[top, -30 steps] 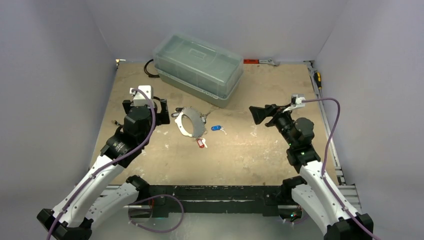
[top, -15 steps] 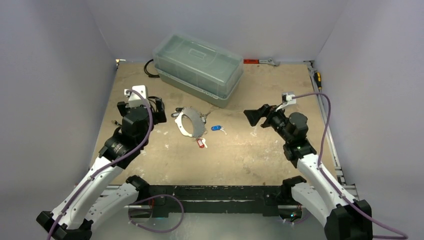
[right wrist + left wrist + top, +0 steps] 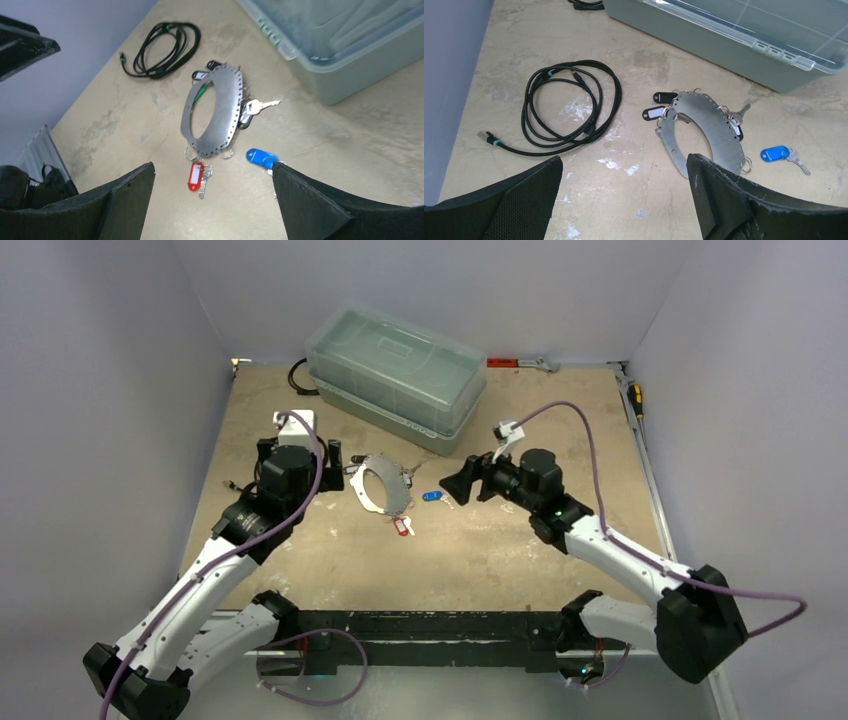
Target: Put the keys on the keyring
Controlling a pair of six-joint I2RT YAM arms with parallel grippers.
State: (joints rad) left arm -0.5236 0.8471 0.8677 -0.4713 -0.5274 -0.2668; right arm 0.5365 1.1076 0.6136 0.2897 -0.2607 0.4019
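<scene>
Tabletop [image 3: 480, 560] pickup stage: left claw [image 3: 624, 195] and right claw [image 3: 212, 195] gape empty; you should next grasp the blue key [image 3: 260, 157].

left gripper [image 3: 624, 200]: jaws wide, nothing between; bare worktop [image 3: 624, 150] straight ahead; coiled cable [image 3: 569, 107] ahead-left, lying flat; keyring [image 3: 719, 135] ahead-right, tagged keys [image 3: 659, 105] bunched at its far rim; open lane between coiled cable and keyring; storage box [image 3: 734, 40] beyond the keyring walls off the far side; side wall [image 3: 449, 75] close on the left.
right gripper [image 3: 212, 200]: jaws wide too; keyring dead ahead; red-tagged key [image 3: 195, 176] and blue-tagged key [image 3: 261, 157] flat just short of its near rim, small bare gap between them; storage box ahead-right, silver key [image 3: 260, 105] poking into the strip between; left gripper beyond the keyring, opposite.
</scene>
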